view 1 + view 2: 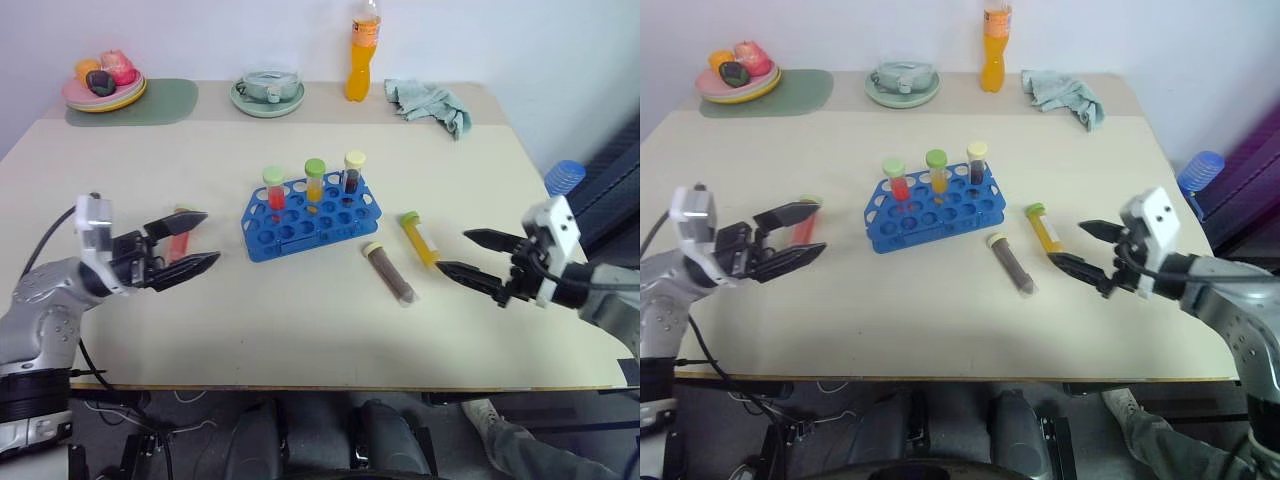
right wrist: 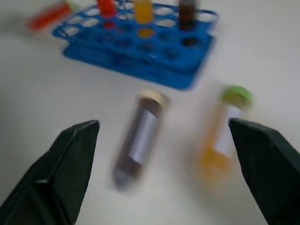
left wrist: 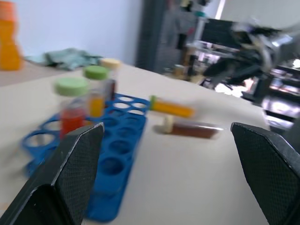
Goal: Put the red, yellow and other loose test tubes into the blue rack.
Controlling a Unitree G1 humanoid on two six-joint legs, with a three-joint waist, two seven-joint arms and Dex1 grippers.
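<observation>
Your left gripper [image 1: 190, 243] and right gripper [image 1: 462, 253] both hang over the table [image 1: 300, 340] with jaws wide apart, holding nothing. A brown tube [image 1: 390, 274] and a yellow tube [image 1: 419, 238] lie loose between the right gripper and the rack [image 1: 310, 218]; a red tube [image 1: 179, 241] lies at the left fingers. The rack holds three upright tubes; behind sit a bottle [image 1: 363, 52], cloth [image 1: 430, 102], bowl [image 1: 267, 92] and fruit plate [image 1: 104, 86].
</observation>
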